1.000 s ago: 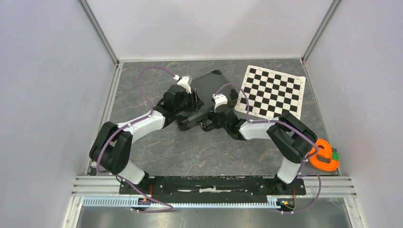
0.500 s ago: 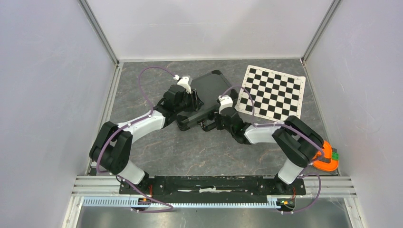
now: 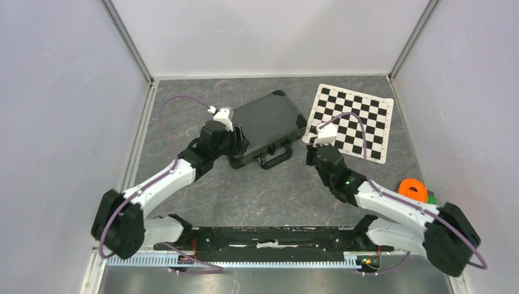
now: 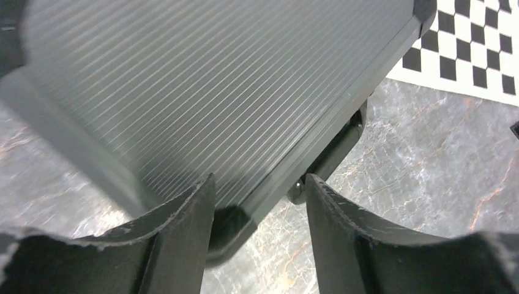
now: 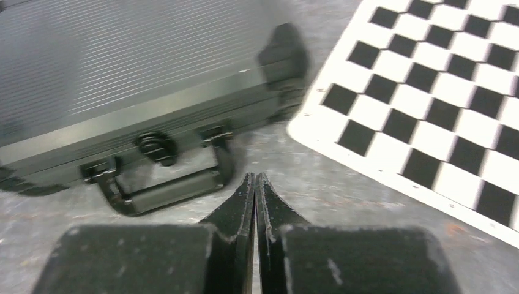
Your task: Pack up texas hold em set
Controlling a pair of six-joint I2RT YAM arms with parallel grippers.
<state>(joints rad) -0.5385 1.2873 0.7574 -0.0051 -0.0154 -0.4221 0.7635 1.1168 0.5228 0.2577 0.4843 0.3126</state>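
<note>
The texas hold em set shows only as its grey ribbed briefcase (image 3: 267,124), lying closed on the table with its handle (image 3: 275,157) toward me. Chips, cards, button and dice are hidden. My left gripper (image 3: 237,144) stands open at the case's near left corner. In the left wrist view the case's front edge (image 4: 318,131) runs between the fingers of the left gripper (image 4: 260,180), which do not clamp it. My right gripper (image 3: 311,150) is shut and empty, hanging right of the handle. In the right wrist view the right gripper (image 5: 255,177) sits just short of the handle (image 5: 165,193).
A black-and-white checkered mat (image 3: 352,121) lies right of the case, and its corner also shows in the wrist views (image 5: 440,92) (image 4: 483,49). An orange plastic object (image 3: 413,188) sits at the right near edge. Grey walls enclose the marbled table (image 3: 263,196).
My right arm has drawn back from the case's handle, toward the right and up. My left arm has slid back to the left and its jaws have widened.
</note>
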